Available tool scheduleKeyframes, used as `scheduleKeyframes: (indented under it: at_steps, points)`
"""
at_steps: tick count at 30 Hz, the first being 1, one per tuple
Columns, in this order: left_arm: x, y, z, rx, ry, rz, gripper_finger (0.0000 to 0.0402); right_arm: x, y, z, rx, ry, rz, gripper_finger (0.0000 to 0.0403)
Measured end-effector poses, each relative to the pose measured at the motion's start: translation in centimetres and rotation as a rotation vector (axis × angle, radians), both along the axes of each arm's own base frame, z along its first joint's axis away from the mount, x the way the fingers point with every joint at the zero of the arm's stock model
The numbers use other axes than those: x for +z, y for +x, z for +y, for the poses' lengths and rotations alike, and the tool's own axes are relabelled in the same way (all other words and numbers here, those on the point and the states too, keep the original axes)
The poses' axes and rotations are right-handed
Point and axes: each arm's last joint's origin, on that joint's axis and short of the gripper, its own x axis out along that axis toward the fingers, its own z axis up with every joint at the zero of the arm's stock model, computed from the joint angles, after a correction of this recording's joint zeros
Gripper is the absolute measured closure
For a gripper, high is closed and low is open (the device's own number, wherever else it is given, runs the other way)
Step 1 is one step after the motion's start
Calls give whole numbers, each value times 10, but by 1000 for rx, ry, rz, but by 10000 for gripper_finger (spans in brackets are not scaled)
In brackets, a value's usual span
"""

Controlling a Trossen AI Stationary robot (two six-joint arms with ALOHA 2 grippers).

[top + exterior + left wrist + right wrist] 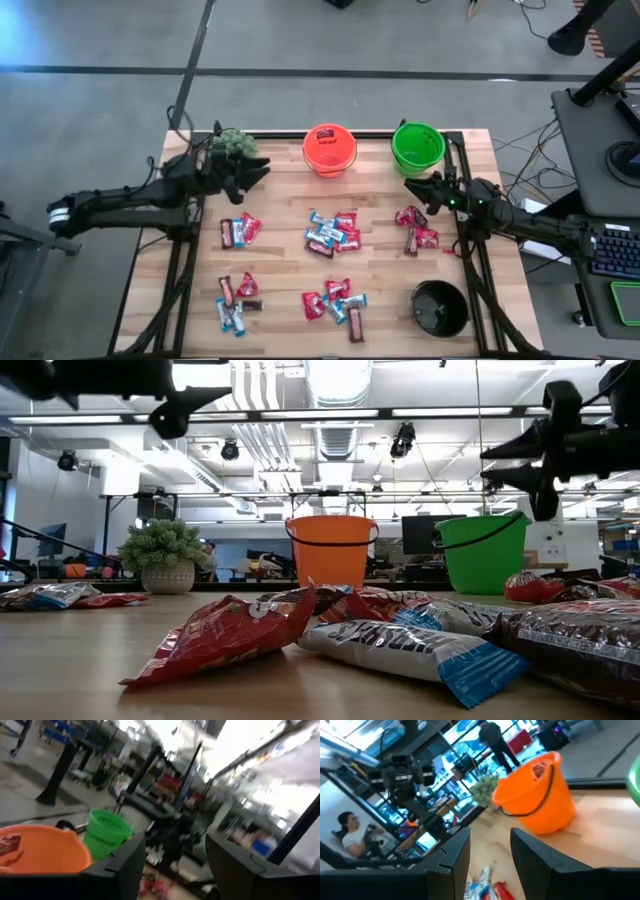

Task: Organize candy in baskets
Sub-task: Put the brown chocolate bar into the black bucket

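Red, pale blue and brown wrappers: the candy [332, 234] lies in loose heaps across the wooden table [280, 268], one heap mid-table, two on the left, one near-centre, one on the right beside the right arm.
Orange pail [330, 149]: far edge, centre; something red, likely candy, already lies inside.
Green pail [418, 145]: far edge, just right of the orange one; nothing can be made out inside it.
Black bowl [440, 307]: near right corner, apparently bare.
Left gripper [256, 170]: raised off the table on the far left, beside the small potted plant [232, 145], pointing toward the orange pail; fingers parted with nothing between them.
Right gripper [412, 187]: raised on the right, just nearer than the green pail and above the right-hand heap; fingers spread apart, carrying nothing.
Step in hand, as I judge it: the left arm seems free for another pick.
Doing it well: choose one piece at a heap's edge, come straight down, close across its narrow width so neighbours stay put, and match wrapper colour to container.
Risk: shiny wrappers may slip or drag a second piece along.
Writing: white letters show on a brown wrapper in the low view, but I cannot read them.
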Motion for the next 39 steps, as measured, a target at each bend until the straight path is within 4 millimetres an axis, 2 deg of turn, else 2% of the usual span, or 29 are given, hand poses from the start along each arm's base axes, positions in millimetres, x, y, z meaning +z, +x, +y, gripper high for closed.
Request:
scheduleKeyframes:
  at_steps: [4,8,13,17,24,30,39]
  points:
    - [18,12,3,1,38,112,227,23,-2,1,7,-59,17,271]
    - [38,18,5,2,83,133,229,46,-6,2,-1,-127,173,271]
    - [55,16,4,3,112,175,229,77,-7,1,-13,-243,337,271]
    - [62,9,2,-1,98,223,229,98,0,-1,-1,-278,389,271]
    - [70,-8,-2,-7,73,303,229,111,30,-13,48,-229,591,271]
    - [75,-28,-8,-14,57,399,220,115,51,-21,44,-70,682,271]
    - [97,-55,-15,-18,168,409,201,132,78,-31,35,68,789,271]
